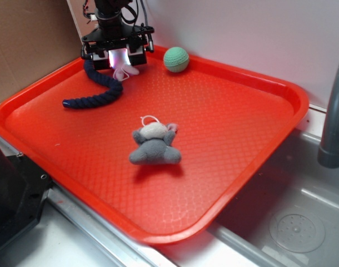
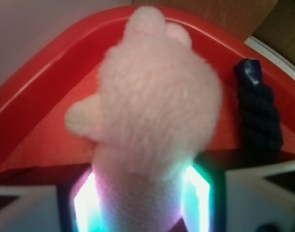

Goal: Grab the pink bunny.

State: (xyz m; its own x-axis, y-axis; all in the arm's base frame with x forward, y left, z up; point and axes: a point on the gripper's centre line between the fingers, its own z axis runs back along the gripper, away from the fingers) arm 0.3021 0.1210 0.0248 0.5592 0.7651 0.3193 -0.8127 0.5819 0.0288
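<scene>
The pink bunny (image 2: 152,106) fills the wrist view, pale and fluffy, its lower part squeezed between my two glowing fingers (image 2: 87,200). In the exterior view the pink bunny (image 1: 125,71) pokes out under my gripper (image 1: 119,58) at the far left corner of the red tray (image 1: 253,161). My gripper is shut on the bunny, close above the tray floor. Whether the toy still touches the tray cannot be told.
A dark blue rope (image 1: 97,89) curls just left of the gripper; the rope (image 2: 258,108) lies to the right in the wrist view. A green ball (image 1: 176,59) rests at the tray's back rim. A grey plush animal (image 1: 154,143) lies mid-tray. A sink with a faucet (image 1: 333,117) lies to the right.
</scene>
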